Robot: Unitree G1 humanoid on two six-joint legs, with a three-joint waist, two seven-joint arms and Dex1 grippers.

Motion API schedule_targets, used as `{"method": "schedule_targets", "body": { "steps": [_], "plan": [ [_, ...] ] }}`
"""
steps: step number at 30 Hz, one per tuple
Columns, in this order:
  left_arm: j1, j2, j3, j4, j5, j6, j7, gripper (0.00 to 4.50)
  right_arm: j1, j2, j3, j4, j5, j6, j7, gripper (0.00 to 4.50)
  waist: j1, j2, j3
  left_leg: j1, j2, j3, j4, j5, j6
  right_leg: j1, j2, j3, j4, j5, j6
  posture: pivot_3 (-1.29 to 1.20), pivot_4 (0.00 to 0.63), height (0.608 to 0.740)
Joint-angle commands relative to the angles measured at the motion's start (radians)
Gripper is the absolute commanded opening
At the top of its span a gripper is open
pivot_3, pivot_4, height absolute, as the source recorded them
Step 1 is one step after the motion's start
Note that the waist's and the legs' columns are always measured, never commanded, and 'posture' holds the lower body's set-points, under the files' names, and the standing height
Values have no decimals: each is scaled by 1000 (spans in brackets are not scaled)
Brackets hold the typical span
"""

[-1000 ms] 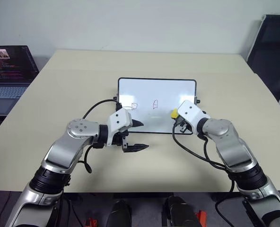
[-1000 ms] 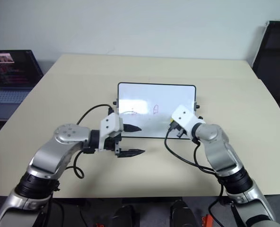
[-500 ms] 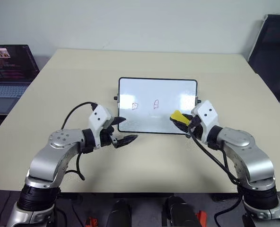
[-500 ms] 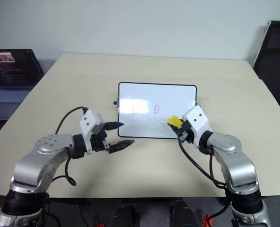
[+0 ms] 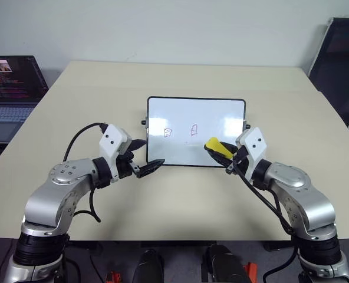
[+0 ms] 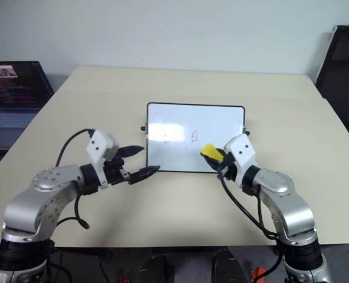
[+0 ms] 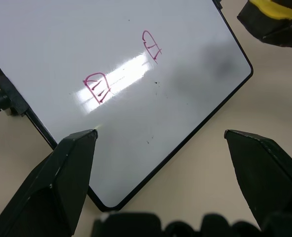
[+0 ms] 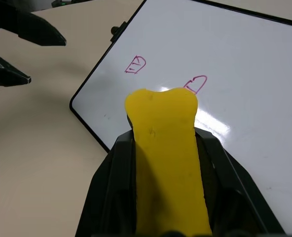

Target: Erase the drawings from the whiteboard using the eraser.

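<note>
Two red drawings (image 5: 180, 131) are showing on the whiteboard (image 5: 221, 115), which is propped up mid-way across your beige counter (image 5: 180, 197). From the head views, your right tool (image 5: 227, 154) is clamping the yellow eraser (image 5: 215, 147) just above the board's near right edge. Your left tool (image 5: 142, 157) is hovering with its fingers spread wide by the board's near left corner, gripping nothing. A laptop (image 5: 9, 94) is sitting off the counter's left side, a dark chair (image 5: 339, 59) is standing at the right, and a pale wall is running behind.

In your left wrist view, both black fingers (image 7: 62, 182) are framing the glossy board, well apart.

In your right wrist view, the eraser is sticking out between the closed jaws, pointing toward the sketches.
</note>
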Motion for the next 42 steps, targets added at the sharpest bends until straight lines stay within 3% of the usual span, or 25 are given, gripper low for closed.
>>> {"method": "schedule_targets", "body": {
  "steps": [1,11,25,34,42],
  "plan": [
    [-18,29,-7,-11,8,-28,-20,4500,-27,-28,20,-12,-16,-47,-9,1173,0,0,0,0,0,0,0,0,0,0,0,0,0,0,0,0,150,740],
    [-30,75,-74,44,53,-62,-76,4500,-160,-107,172,91,-144,-133,-5,1173,-1,0,0,0,0,0,0,0,0,-1,0,0,0,0,0,0,150,740],
    [-103,65,-167,105,95,-125,-143,4500,-503,11,302,624,-385,-318,-115,1171,-1,0,1,-1,0,0,-1,0,0,-2,0,0,0,2,3,0,150,740],
    [-95,56,-171,96,96,-126,-143,4500,-432,-85,417,606,-470,-332,82,1161,0,0,0,-1,0,0,0,0,0,-1,0,0,1,0,1,0,150,740],
    [-90,50,-171,89,93,-123,-142,4500,-497,-22,346,694,-551,-402,-107,1154,-3,0,0,6,0,0,1,0,0,4,0,1,2,3,-1,0,150,740]
  ]
}}
